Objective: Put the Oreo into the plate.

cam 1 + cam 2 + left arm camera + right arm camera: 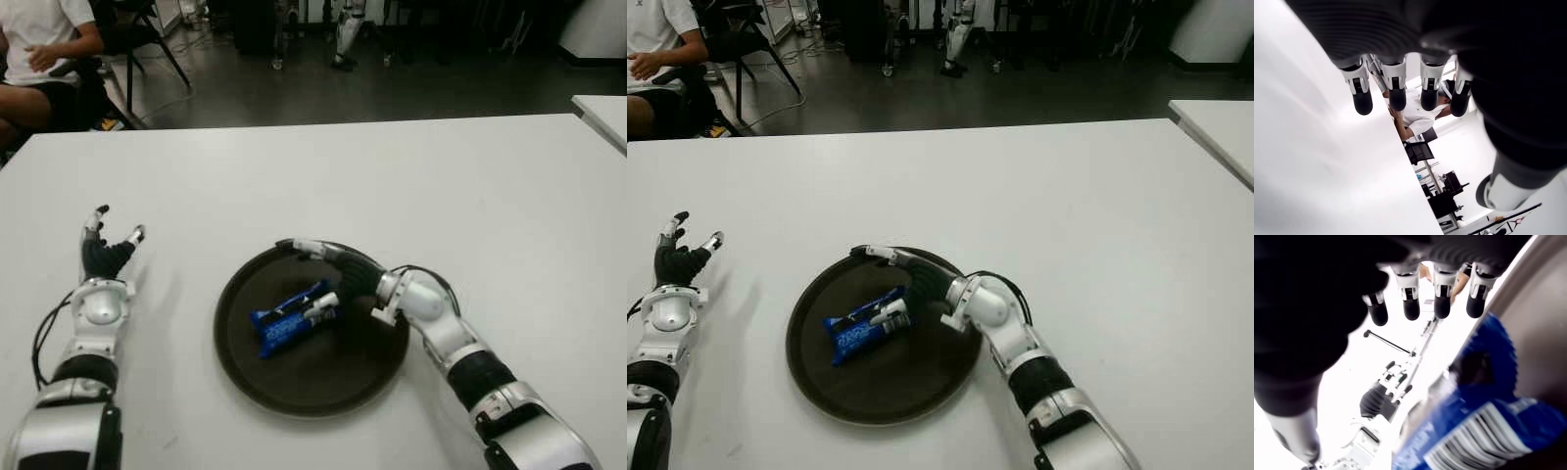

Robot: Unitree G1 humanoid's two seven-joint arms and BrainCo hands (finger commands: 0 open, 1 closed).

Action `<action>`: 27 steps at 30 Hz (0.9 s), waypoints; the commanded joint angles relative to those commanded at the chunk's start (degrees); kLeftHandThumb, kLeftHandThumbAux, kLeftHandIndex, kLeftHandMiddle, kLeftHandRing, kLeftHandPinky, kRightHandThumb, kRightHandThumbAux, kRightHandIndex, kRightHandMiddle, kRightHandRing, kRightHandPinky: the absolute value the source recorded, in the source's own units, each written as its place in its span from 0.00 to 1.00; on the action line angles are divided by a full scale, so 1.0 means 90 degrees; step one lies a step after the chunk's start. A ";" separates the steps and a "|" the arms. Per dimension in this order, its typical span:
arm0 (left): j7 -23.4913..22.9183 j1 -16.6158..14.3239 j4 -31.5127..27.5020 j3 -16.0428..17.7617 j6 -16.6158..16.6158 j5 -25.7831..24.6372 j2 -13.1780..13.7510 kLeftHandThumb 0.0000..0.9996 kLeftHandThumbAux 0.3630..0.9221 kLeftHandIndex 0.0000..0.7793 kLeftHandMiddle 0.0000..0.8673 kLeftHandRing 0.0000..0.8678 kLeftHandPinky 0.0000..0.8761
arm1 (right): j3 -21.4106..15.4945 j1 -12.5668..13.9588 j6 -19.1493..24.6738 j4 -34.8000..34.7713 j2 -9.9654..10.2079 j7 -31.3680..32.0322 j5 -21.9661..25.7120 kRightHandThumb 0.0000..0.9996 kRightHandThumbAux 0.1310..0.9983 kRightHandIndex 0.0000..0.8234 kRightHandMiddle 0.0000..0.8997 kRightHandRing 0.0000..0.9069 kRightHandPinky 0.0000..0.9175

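Observation:
A blue Oreo pack (pixel 289 321) lies flat inside the round dark plate (pixel 323 387), left of its middle. Reaching in from the plate's right side, my right hand (pixel 318 274) has its fingers stretched out over the far rim. Its thumb tip sits right at the pack's right end. The right wrist view shows straight fingers (pixel 1442 301) and the pack (pixel 1488 431) lying below the palm, not gripped. At the left of the table my left hand (pixel 106 245) is idle, well apart from the plate, its fingers (pixel 1396 93) spread and holding nothing.
The white table (pixel 392 186) stretches wide behind the plate. A second white table's corner (pixel 602 113) shows at the far right. A seated person (pixel 39 49) and a dark chair (pixel 137 29) are beyond the table's far left corner.

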 joint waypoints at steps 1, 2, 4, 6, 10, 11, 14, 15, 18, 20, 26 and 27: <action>-0.0025 -0.0007 0.0007 0.0017 0.0002 -0.0024 -0.0003 0.00 0.60 0.01 0.00 0.00 0.00 | -0.0057 -0.0033 0.0000 0.0070 -0.0063 -0.0073 -0.0036 0.00 0.67 0.04 0.04 0.03 0.01; -0.0042 -0.0012 0.0013 0.0028 0.0005 -0.0040 -0.0004 0.00 0.60 0.01 0.00 0.00 0.00 | -0.0100 -0.0056 0.0001 0.0120 -0.0106 -0.0122 -0.0059 0.00 0.67 0.04 0.04 0.03 0.01; -0.0060 -0.0023 0.0035 0.0044 0.0019 -0.0059 0.0002 0.00 0.60 0.01 0.00 0.00 0.00 | -0.0233 -0.0117 -0.0031 0.0206 -0.0206 -0.0181 -0.0016 0.00 0.66 0.04 0.04 0.03 0.01; -0.0067 -0.0030 0.0063 0.0056 0.0043 -0.0067 0.0011 0.00 0.60 0.01 0.00 0.00 0.00 | -0.0410 -0.0203 -0.0169 0.0329 -0.0276 -0.0410 0.0008 0.00 0.64 0.04 0.04 0.03 0.02; -0.0074 -0.0042 0.0104 0.0070 0.0063 -0.0073 0.0017 0.00 0.61 0.01 0.00 0.00 0.00 | -0.0716 -0.0306 -0.0454 0.0436 -0.0370 -0.0701 0.0100 0.00 0.63 0.03 0.03 0.02 0.02; -0.0076 -0.0044 0.0109 0.0071 0.0063 -0.0073 0.0016 0.00 0.61 0.01 0.00 0.00 0.00 | -0.0745 -0.0312 -0.0489 0.0441 -0.0378 -0.0726 0.0106 0.00 0.63 0.03 0.03 0.02 0.01; -0.0095 -0.0070 0.0139 0.0077 0.0061 -0.0086 0.0000 0.00 0.61 0.01 0.00 0.00 0.00 | -0.0875 -0.0290 -0.0512 0.0287 -0.0385 -0.0861 0.0169 0.00 0.66 0.02 0.02 0.01 0.01; -0.0085 -0.0070 0.0129 0.0067 0.0066 -0.0076 -0.0005 0.00 0.61 0.00 0.00 0.00 0.00 | -0.0941 -0.0261 -0.0610 0.0232 -0.0399 -0.1006 0.0159 0.00 0.68 0.02 0.02 0.00 0.00; -0.0035 -0.0067 0.0102 0.0017 0.0079 -0.0013 0.0009 0.00 0.59 0.00 0.00 0.00 0.00 | -0.1034 -0.0262 -0.0889 0.0275 -0.0373 -0.1367 0.0076 0.00 0.77 0.03 0.03 0.00 0.00; -0.0006 -0.0059 0.0091 -0.0012 0.0073 0.0028 0.0020 0.00 0.58 0.00 0.00 0.00 0.00 | -0.1065 -0.0314 -0.1029 0.0365 -0.0356 -0.1488 0.0062 0.00 0.80 0.03 0.03 0.00 0.00; 0.0058 -0.0020 0.0045 -0.0082 -0.0037 0.0132 0.0059 0.00 0.56 0.00 0.00 0.00 0.00 | -0.1294 -0.0624 -0.1272 0.0883 -0.0503 -0.1734 0.0158 0.00 0.86 0.05 0.05 0.02 0.03; 0.0048 -0.0019 0.0046 -0.0075 -0.0055 0.0121 0.0051 0.00 0.55 0.00 0.00 0.00 0.00 | -0.1357 -0.0694 -0.1285 0.1099 -0.0561 -0.1812 0.0149 0.00 0.86 0.05 0.05 0.02 0.02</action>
